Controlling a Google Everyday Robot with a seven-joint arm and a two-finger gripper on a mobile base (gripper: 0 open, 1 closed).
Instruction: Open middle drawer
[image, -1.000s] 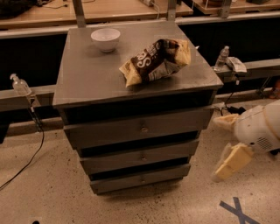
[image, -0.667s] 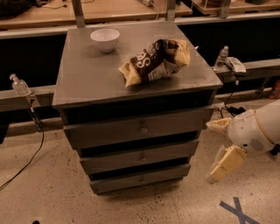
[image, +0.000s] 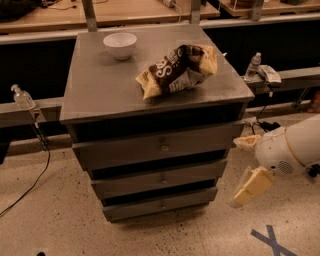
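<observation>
The middle drawer (image: 195, 176) is seen fully shut, between the cabinet's (image: 150, 90) other two fronts. The end effector (image: 250, 165) is held spread and empty near the cabinet's right side. The knob (image: 162, 177) is not yet reached, so everything is left to do.

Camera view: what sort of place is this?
Probably a robotics lab or workshop: wooden workbenches behind, a tape cross on the speckled floor, and the robot's open claw beside the middle drawer.
</observation>
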